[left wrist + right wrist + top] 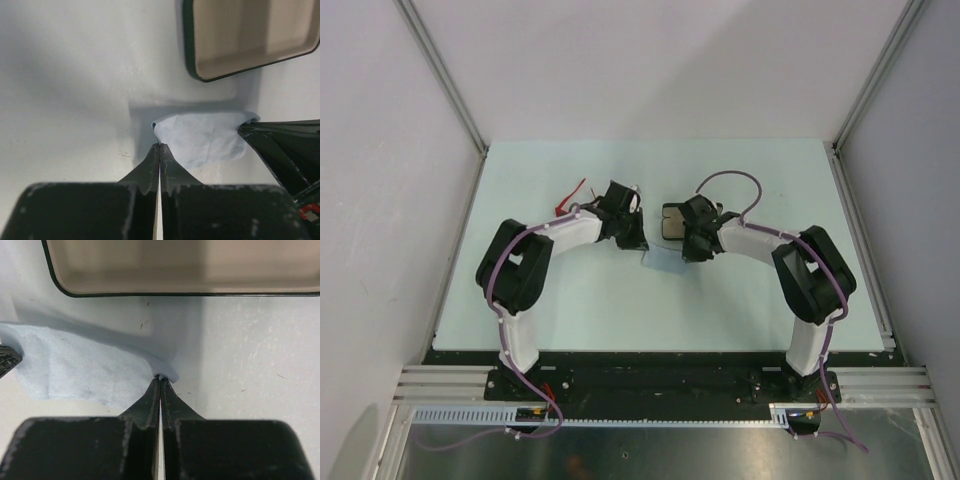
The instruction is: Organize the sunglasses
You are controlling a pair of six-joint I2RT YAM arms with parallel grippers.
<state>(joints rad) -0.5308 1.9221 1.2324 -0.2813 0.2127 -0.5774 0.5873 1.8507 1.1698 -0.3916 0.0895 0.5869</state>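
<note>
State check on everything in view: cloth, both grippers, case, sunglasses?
cloth: pinched at two corners, slightly lifted
left gripper: shut on one cloth corner
right gripper: shut on the opposite cloth corner
case: open, visible part empty
sunglasses: outside case, partly hidden

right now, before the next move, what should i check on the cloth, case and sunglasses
1. Left gripper shut on a cloth corner: ok.
2. Right gripper shut on the opposite corner: ok.
3. Cloth lifted off the table: cannot tell.
4. Case open, its beige inside bare where seen: ok.
5. Sunglasses clear of both grippers, behind the left arm: ok.
6. Sunglasses folded: cannot tell, they are mostly hidden.
</note>
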